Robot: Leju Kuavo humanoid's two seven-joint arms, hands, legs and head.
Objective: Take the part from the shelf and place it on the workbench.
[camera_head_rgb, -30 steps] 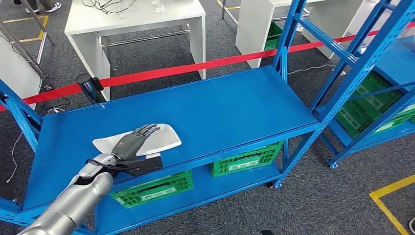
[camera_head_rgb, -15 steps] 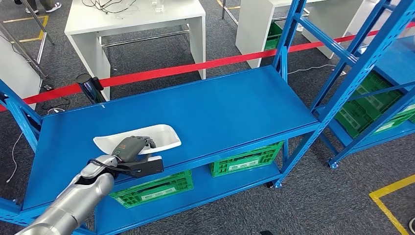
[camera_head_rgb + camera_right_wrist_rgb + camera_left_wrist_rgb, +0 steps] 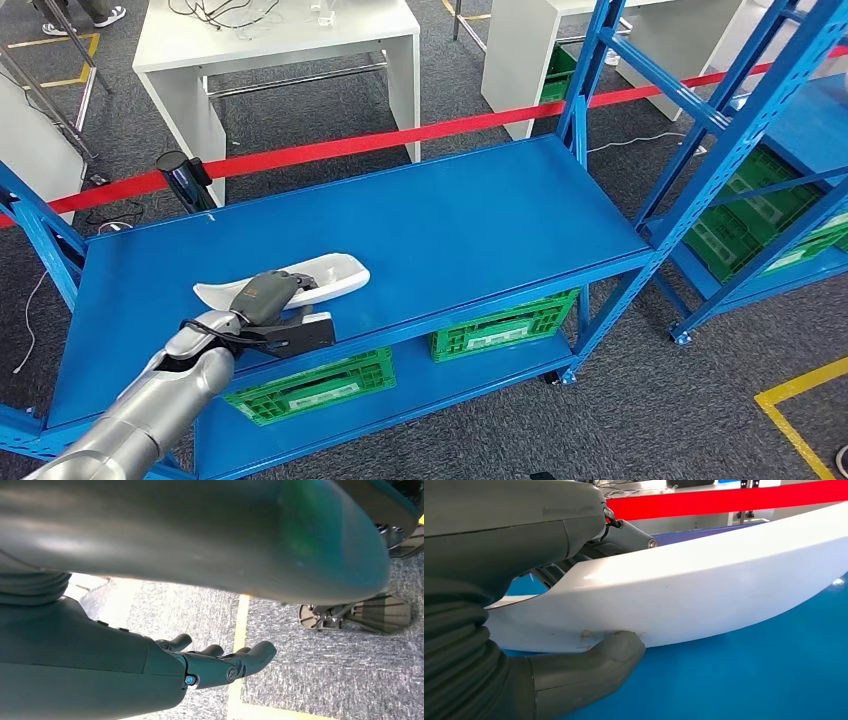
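The long white curved plastic part (image 3: 300, 279), pinched at its near edge by the left hand (image 3: 263, 297) with thumb beneath, wants a level lift off the blue metal shelf (image 3: 480, 215), while the right hand (image 3: 220, 662) hangs open and empty.

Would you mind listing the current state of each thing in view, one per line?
white part: gripped at its near end, tilted, far end seemingly just off the shelf.
left hand: fingers over the part, thumb beneath.
right hand: empty, fingers apart, hanging above the floor.
blue shelf: top deck bare around the part.
green crates: on the lower deck.
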